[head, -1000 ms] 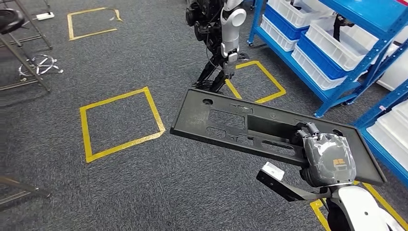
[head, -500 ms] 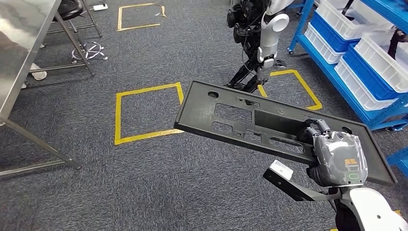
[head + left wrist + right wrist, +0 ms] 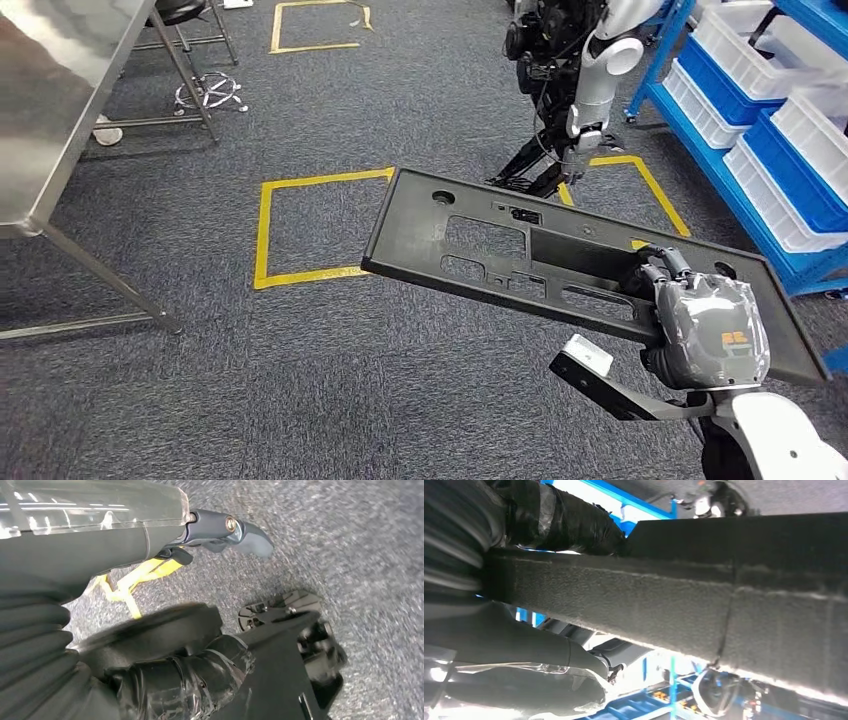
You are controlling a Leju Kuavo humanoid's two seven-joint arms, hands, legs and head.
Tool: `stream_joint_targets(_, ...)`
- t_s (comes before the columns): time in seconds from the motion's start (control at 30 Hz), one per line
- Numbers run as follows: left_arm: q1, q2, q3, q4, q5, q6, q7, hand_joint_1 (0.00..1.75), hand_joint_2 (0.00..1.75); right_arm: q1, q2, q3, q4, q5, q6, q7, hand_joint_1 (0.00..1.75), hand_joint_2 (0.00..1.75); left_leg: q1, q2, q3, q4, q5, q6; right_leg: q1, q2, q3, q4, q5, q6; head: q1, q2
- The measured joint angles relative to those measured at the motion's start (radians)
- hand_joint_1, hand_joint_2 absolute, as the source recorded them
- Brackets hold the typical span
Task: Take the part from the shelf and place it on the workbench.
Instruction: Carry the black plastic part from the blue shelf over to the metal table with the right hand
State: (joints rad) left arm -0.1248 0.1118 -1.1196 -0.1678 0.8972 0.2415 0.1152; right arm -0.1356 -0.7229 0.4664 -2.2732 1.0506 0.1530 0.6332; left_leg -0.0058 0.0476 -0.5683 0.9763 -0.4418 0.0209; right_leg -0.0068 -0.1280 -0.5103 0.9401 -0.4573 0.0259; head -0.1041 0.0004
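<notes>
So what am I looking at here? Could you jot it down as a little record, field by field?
Held thing: long black panel with cut-outs, carried roughly flat above the floor
Holder: right hand, gripping the panel near one end
Left hand: hangs over the carpet; it is open
Floor: grey carpet with yellow tape squares
Workbench: metal, far left, nothing placed on it yet
Shelf: blue, with white bins, on the right
Also there: another robot standing by the shelf
</notes>
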Motion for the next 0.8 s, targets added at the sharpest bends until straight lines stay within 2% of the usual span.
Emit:
stream_joint_targets(0.13, 0.002, 0.000, 0.000, 0.000, 0.000, 0.000, 0.000, 0.00, 1.75, 0.000, 0.000, -0.001, 0.000, 0.000, 0.000, 0.000, 1.75, 1.75, -0.001, -0.011, -0.001, -0.001, 0.002, 0.005, -0.002, -0.010, 0.002, -0.002, -0.001, 0.005, 0.000, 0.000)
stream_joint_targets(0.17, 0.003, -0.001, 0.000, 0.000, 0.000, 0.000, 0.000, 0.00, 1.75, 0.000, 0.000, -0.002, -0.001, 0.000, 0.000, 0.000, 1.75, 1.75, 0.001, -0.020, -0.001, -0.003, 0.004, 0.010, -0.004, 0.008, -0.001, 0.009, -0.011, 0.009, 0.000, 0.000)
stream_joint_targets(0.2, 0.003, -0.002, 0.000, 0.001, 0.000, 0.000, 0.000, 0.00, 1.75, 0.001, -0.001, -0.005, -0.002, 0.000, 0.000, 0.000, 1.75, 1.75, 0.003, -0.031, -0.001, -0.005, 0.007, 0.016, -0.007, 0.038, -0.017, 0.049, -0.036, 0.013, 0.000, 0.000)
stream_joint_targets(0.23, 0.003, -0.003, 0.000, 0.001, 0.000, 0.000, 0.000, 0.00, 1.75, 0.001, -0.002, -0.007, -0.004, 0.000, 0.000, 0.000, 1.75, 1.75, 0.005, -0.043, 0.000, -0.007, 0.011, 0.023, -0.009, 0.070, -0.041, 0.103, -0.067, 0.017, 0.001, 0.000)
stream_joint_targets(0.27, 0.002, -0.005, 0.000, 0.001, 0.000, 0.000, 0.000, 0.00, 1.75, 0.003, -0.004, -0.010, -0.006, 0.000, 0.000, -0.001, 1.75, 1.75, 0.006, -0.058, -0.001, -0.008, 0.014, 0.028, -0.011, 0.106, -0.077, 0.180, -0.104, 0.020, 0.002, 0.000)
stream_joint_targets(0.3, 0.001, -0.006, 0.000, 0.001, -0.001, 0.000, 0.000, 0.00, 1.75, 0.004, -0.005, -0.010, -0.007, 0.000, 0.000, -0.001, 1.75, 1.75, 0.005, -0.078, -0.002, -0.008, 0.015, 0.031, -0.011, 0.121, -0.112, 0.243, -0.122, 0.018, 0.002, 0.000)
stream_joint_targets(0.33, 0.001, -0.007, 0.000, 0.001, -0.001, 0.000, 0.000, 0.00, 1.75, 0.005, -0.005, -0.012, -0.007, 0.000, 0.000, -0.001, 1.75, 1.75, 0.004, -0.105, -0.002, -0.007, 0.017, 0.030, -0.011, 0.146, -0.104, 0.216, -0.096, 0.012, 0.003, 0.000)
stream_joint_targets(0.37, 0.002, -0.006, -0.001, 0.001, -0.002, 0.000, 0.003, 0.00, 1.75, 0.005, -0.005, -0.014, -0.008, -0.004, 0.000, 0.000, 1.75, 1.75, 0.002, -0.128, -0.010, 0.000, 0.015, 0.021, -0.011, 0.154, -0.083, 0.160, -0.061, 0.002, 0.002, 0.000)
stream_joint_targets(0.4, 0.003, -0.005, -0.001, 0.001, -0.002, -0.002, 0.006, 0.00, 1.75, 0.005, -0.005, -0.016, -0.009, -0.017, -0.004, 0.005, 1.75, 1.75, 0.003, -0.127, -0.036, 0.055, -0.017, 0.008, -0.010, 0.154, -0.051, 0.081, -0.016, -0.010, 0.001, 0.000)
stream_joint_targets(0.43, 0.002, -0.003, -0.002, 0.001, -0.002, -0.003, 0.011, 0.00, 1.75, 0.005, -0.004, -0.019, -0.010, -0.033, -0.010, 0.012, 1.75, 1.75, 0.004, -0.113, -0.069, 0.126, -0.056, -0.005, -0.009, 0.152, -0.017, 0.004, 0.017, -0.020, 0.000, 0.000)
stream_joint_targets(0.47, 0.002, -0.001, -0.004, 0.001, -0.003, -0.004, 0.015, 0.00, 1.75, 0.006, -0.002, -0.022, -0.010, -0.050, -0.016, 0.018, 1.75, 1.75, 0.005, -0.087, -0.103, 0.204, -0.098, -0.017, -0.008, 0.126, -0.012, -0.011, 0.022, -0.025, -0.001, 0.000)
stream_joint_targets(0.5, 0.001, -0.001, -0.006, 0.001, -0.003, -0.006, 0.017, 0.00, 1.75, 0.009, 0.000, -0.024, -0.010, -0.062, -0.023, 0.025, 1.75, 1.75, 0.009, -0.064, -0.125, 0.270, -0.131, -0.022, -0.006, 0.114, -0.013, -0.011, 0.023, -0.027, -0.002, 0.000)
stream_joint_targets(0.53, 0.001, 0.000, -0.008, 0.001, -0.003, -0.007, 0.019, 0.00, 1.75, 0.011, 0.001, -0.027, -0.009, -0.066, -0.028, 0.027, 1.75, 1.75, 0.011, -0.060, -0.118, 0.274, -0.127, -0.025, -0.007, 0.107, -0.014, -0.009, 0.023, -0.026, -0.002, 0.000)
stream_joint_targets(0.57, 0.002, 0.000, -0.010, 0.001, -0.003, -0.008, 0.019, 0.00, 1.75, 0.012, 0.002, -0.030, -0.009, -0.068, -0.031, 0.028, 1.75, 1.75, 0.013, -0.059, -0.091, 0.238, -0.106, -0.026, -0.008, 0.103, -0.016, -0.006, 0.024, -0.025, -0.002, 0.000)
stream_joint_targets(0.63, 0.003, 0.002, -0.013, 0.001, -0.003, -0.008, 0.019, 0.00, 1.75, 0.013, 0.004, -0.035, -0.009, -0.068, -0.034, 0.030, 1.75, 1.75, 0.016, -0.054, -0.010, 0.107, -0.053, -0.027, -0.008, 0.097, -0.022, 0.003, 0.022, -0.020, -0.002, 0.000)
stream_joint_targets(0.67, 0.002, 0.003, -0.014, 0.001, -0.003, -0.009, 0.020, 0.00, 1.75, 0.013, 0.005, -0.037, -0.009, -0.069, -0.034, 0.031, 1.75, 1.75, 0.016, -0.052, 0.021, 0.052, -0.038, -0.025, -0.007, 0.096, -0.027, 0.011, 0.022, -0.015, -0.001, 0.000)
stream_joint_targets(0.7, 0.001, 0.004, -0.015, 0.001, -0.003, -0.009, 0.020, 0.00, 1.75, 0.013, 0.005, -0.039, -0.010, -0.069, -0.034, 0.031, 1.75, 1.75, 0.015, -0.051, 0.035, 0.022, -0.033, -0.020, -0.006, 0.095, -0.033, 0.016, 0.022, -0.009, -0.001, 0.000)
stream_joint_targets(0.8, 0.003, 0.003, -0.015, 0.001, -0.003, -0.010, 0.021, 0.00, 1.75, 0.013, 0.006, -0.041, -0.010, -0.069, -0.034, 0.032, 1.75, 1.75, 0.011, -0.053, 0.028, 0.011, -0.025, 0.001, -0.008, 0.094, -0.044, 0.023, 0.028, 0.010, -0.001, 0.000)
